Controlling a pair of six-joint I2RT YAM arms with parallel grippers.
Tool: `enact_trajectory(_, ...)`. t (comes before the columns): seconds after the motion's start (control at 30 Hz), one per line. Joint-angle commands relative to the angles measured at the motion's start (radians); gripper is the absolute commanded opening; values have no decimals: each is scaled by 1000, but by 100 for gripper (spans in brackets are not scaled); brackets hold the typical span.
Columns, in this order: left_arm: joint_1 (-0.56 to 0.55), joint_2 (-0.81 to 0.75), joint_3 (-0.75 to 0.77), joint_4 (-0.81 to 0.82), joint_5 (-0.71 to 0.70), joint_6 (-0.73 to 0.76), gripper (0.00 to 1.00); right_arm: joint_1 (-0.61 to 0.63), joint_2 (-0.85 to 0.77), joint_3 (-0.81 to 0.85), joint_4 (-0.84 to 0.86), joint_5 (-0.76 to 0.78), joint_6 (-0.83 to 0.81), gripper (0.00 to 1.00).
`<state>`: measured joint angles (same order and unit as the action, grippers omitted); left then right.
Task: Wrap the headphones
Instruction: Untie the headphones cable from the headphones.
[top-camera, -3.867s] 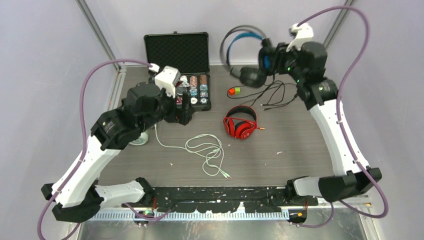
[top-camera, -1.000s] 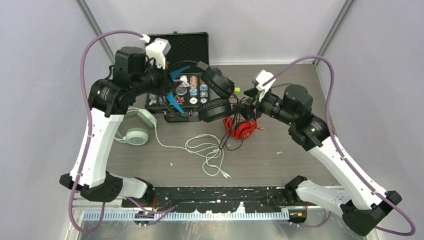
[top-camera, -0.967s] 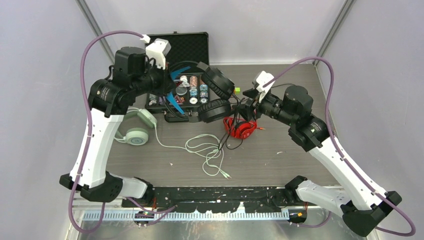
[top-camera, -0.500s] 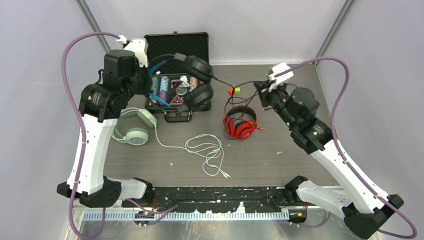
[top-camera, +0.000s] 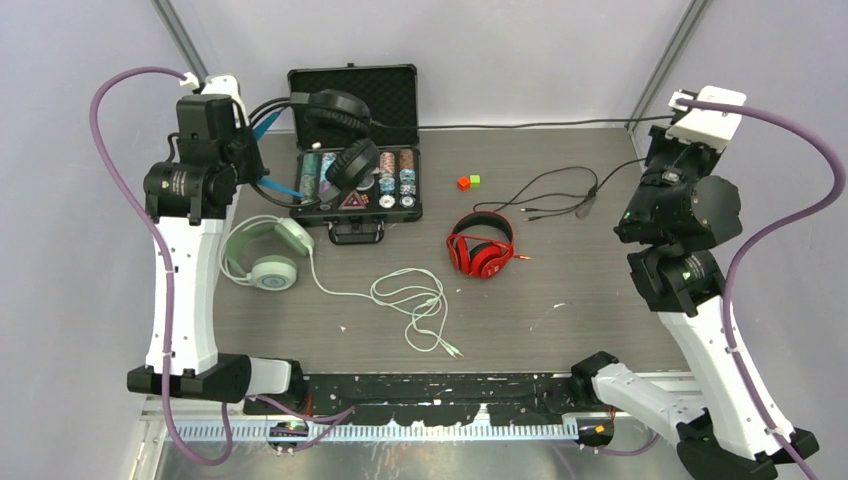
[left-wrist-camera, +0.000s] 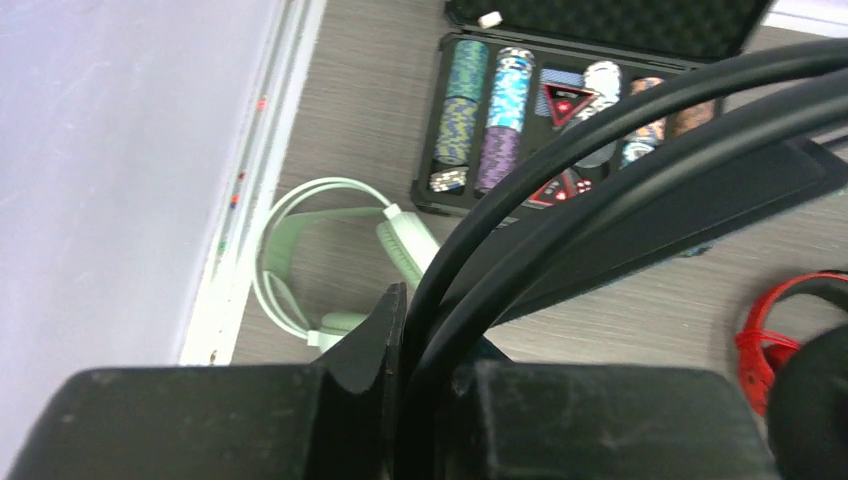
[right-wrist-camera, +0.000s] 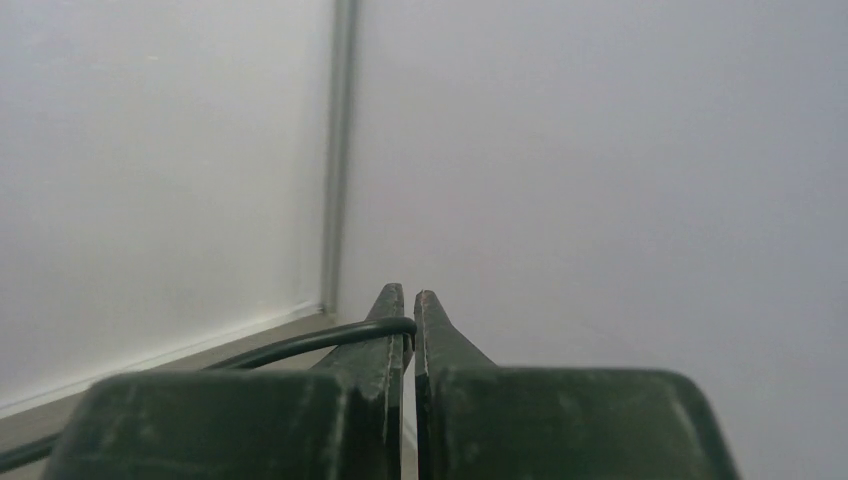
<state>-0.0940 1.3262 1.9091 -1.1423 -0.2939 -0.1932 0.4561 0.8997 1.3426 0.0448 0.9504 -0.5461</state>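
Observation:
The black headphones (top-camera: 335, 130) with the blue inner band hang above the open case. My left gripper (top-camera: 255, 150) is shut on their headband (left-wrist-camera: 620, 130), which runs out between the jaws of the left gripper (left-wrist-camera: 415, 300). Their thin black cable (top-camera: 520, 126) stretches along the back wall to my right gripper (top-camera: 655, 140), high at the back right. The right wrist view shows my right gripper (right-wrist-camera: 410, 300) shut on the cable (right-wrist-camera: 300, 345). More black cable loops (top-camera: 560, 195) lie on the table. Red headphones (top-camera: 482, 245) lie mid-table. Mint-green headphones (top-camera: 265, 250) lie left, their white cable (top-camera: 410, 300) loosely coiled.
An open black case (top-camera: 300, 90) of poker chips (left-wrist-camera: 520, 110) stands at the back left, under the held headphones. Small red and green cubes (top-camera: 468, 181) sit behind the red headphones (left-wrist-camera: 775, 330). Walls close in on both sides and the back.
My right gripper has shut on the black cable and swung up to the back right corner, drawing it taut. The left arm carried the black headphones back and to the left.

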Motion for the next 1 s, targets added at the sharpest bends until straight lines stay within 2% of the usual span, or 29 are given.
enact_trajectory(0.0,46,-8,21,97,70,-72,0,-96,22,47,150,145,-210,3)
enact_trajectory(0.13,47,-16,-15,121,213,-110,0,-175,59,44,-34,205,-163,13)
enact_trajectory(0.2,48,-30,-53,164,360,-127,0,-213,73,21,-38,217,-168,19)
enact_trajectory(0.27,48,-46,-86,208,444,-143,0,-268,91,26,-38,218,-175,26)
enact_trajectory(0.43,49,-28,-69,184,414,-155,0,-472,159,194,-115,131,-176,36)
enact_trajectory(0.6,49,-20,-76,198,465,-187,0,-660,273,436,-177,73,-213,47)
enact_trajectory(0.7,48,-20,-81,213,500,-197,0,-682,326,540,-233,44,-216,55)
enact_trajectory(0.83,49,-26,-108,232,522,-210,0,-675,339,576,-434,-65,-44,63)
enact_trajectory(0.97,48,-25,-153,258,552,-229,0,-663,310,505,-632,-239,177,68)
